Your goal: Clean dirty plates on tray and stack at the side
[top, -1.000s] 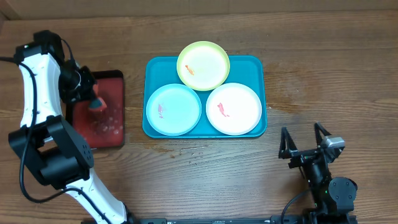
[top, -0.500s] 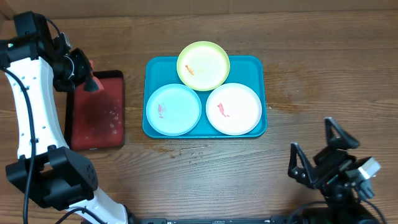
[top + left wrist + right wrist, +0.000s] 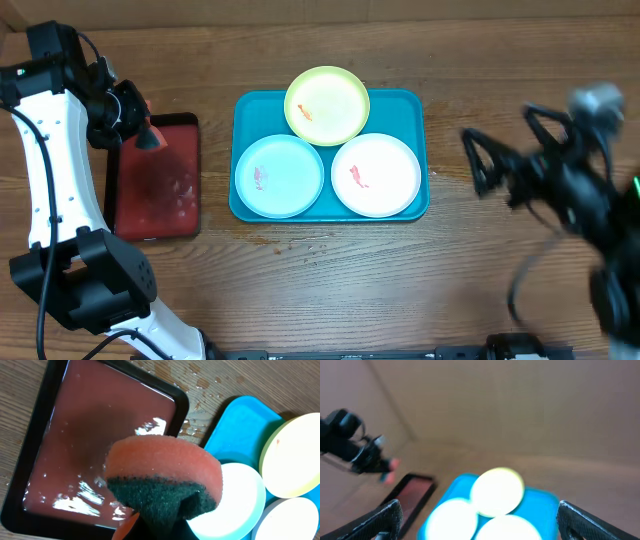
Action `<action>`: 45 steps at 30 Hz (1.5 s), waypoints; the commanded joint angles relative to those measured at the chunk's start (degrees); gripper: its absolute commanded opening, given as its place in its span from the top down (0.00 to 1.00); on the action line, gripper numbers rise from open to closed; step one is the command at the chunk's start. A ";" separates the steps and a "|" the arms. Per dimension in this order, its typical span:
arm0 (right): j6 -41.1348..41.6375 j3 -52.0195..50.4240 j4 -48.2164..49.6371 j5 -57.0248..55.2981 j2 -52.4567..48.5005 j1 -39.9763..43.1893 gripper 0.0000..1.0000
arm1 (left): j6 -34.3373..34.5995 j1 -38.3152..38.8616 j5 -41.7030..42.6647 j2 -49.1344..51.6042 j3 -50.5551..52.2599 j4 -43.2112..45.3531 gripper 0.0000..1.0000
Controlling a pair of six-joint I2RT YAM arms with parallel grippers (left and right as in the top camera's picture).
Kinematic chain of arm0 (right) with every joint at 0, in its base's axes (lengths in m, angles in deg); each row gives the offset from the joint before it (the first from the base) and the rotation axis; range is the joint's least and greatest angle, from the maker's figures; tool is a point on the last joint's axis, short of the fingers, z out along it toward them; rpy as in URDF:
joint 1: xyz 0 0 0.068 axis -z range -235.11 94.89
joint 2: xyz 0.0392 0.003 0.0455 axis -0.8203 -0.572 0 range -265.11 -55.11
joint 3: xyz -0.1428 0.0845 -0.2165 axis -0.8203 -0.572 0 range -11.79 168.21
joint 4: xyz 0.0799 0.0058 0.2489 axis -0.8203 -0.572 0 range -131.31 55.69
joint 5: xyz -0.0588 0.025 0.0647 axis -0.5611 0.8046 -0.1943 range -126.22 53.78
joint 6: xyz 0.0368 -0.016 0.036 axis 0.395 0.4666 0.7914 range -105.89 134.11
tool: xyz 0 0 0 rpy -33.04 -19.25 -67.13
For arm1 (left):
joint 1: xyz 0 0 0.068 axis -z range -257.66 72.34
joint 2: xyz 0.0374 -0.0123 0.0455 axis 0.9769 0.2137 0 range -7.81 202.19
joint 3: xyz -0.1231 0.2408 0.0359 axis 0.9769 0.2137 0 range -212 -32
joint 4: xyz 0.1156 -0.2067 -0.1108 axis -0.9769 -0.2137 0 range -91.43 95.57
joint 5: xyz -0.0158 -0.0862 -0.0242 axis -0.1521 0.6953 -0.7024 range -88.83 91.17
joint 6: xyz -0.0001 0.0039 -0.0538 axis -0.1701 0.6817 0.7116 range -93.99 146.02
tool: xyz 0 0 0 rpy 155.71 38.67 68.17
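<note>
Three plates lie on the teal tray (image 3: 410,105): a yellow-green plate (image 3: 327,105) at the back, a light blue plate (image 3: 279,176) front left, a white plate (image 3: 376,176) front right, each with a small red smear. My left gripper (image 3: 140,130) is shut on an orange sponge (image 3: 162,472) with a dark scouring side, held above the dark red tray (image 3: 155,195). My right gripper (image 3: 500,160) is open, empty and blurred, raised to the right of the teal tray. Its wrist view shows the three plates (image 3: 497,491) between its fingers (image 3: 480,517).
The dark red, black-rimmed tray (image 3: 90,435) is wet and stands left of the teal tray (image 3: 240,425). Water drops lie on the wooden table (image 3: 330,270) between the two trays. The table edge runs along the back.
My right arm has swung up from the front right of the table to beside the teal tray. My left gripper lifted the sponge off the red tray and now holds still.
</note>
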 commanded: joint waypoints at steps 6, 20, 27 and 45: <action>4.00 2.73 8.59 29.16 -19.37 -3.04 0.00 | -0.52 0.17 0.04 0.37 0.20 -0.28 0.96; 10.01 27.96 -22.84 -13.18 -39.12 -20.02 0.00 | -0.50 0.17 0.07 0.37 0.20 0.00 0.96; 10.38 27.43 -11.56 -6.34 -43.25 -23.85 0.00 | -0.50 0.17 0.07 0.37 0.20 -0.63 0.96; 10.40 27.43 4.74 -12.35 -61.92 -29.14 0.11 | -0.52 3.89 0.28 0.37 0.20 -0.83 0.96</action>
